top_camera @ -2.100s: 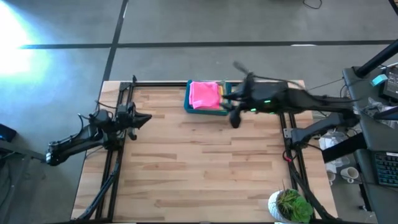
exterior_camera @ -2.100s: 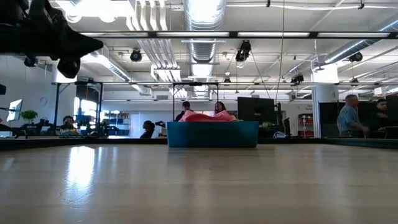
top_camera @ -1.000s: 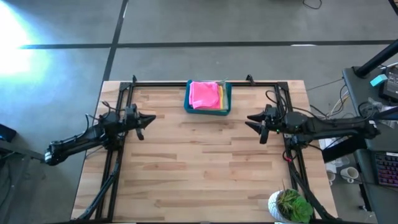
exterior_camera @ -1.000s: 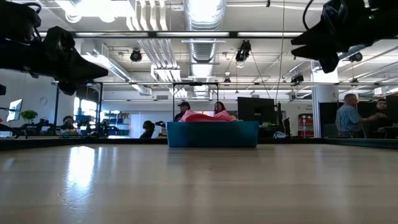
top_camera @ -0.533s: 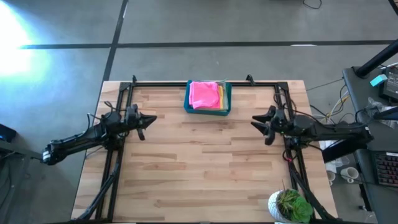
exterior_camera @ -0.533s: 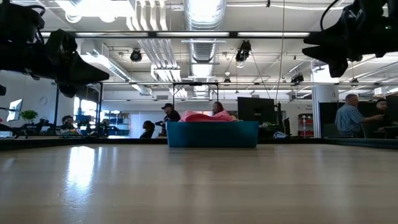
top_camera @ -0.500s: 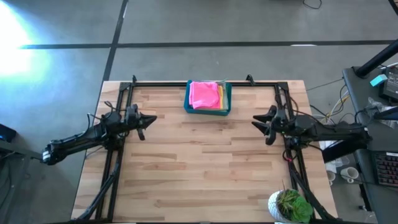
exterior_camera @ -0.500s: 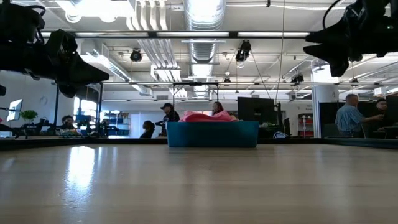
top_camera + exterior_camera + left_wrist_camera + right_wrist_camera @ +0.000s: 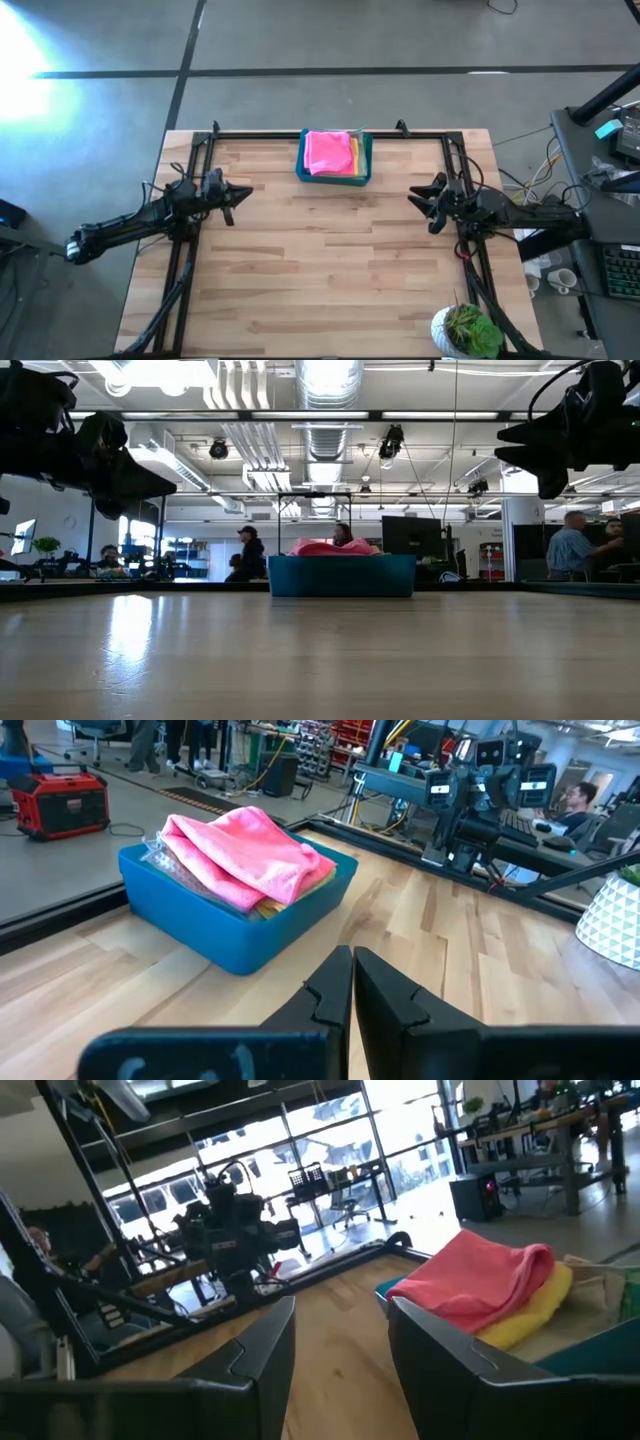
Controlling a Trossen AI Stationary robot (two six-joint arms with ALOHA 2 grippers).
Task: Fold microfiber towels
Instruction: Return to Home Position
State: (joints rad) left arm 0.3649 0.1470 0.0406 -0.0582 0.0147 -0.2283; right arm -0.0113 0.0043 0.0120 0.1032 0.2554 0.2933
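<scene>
Homing step, as I judge it. My left jaws, clenched and empty, hang over the left side of the surface; my right jaws, released, hang over its right side. The pink towel lies folded on the yellow towel in the blue bin, far centre. The next move only calls for parking both arms.

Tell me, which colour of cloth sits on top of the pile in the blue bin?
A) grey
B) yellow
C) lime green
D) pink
D: the pink towel lies uppermost in the blue bin, with only an edge of the yellow towel showing beneath it.
</scene>
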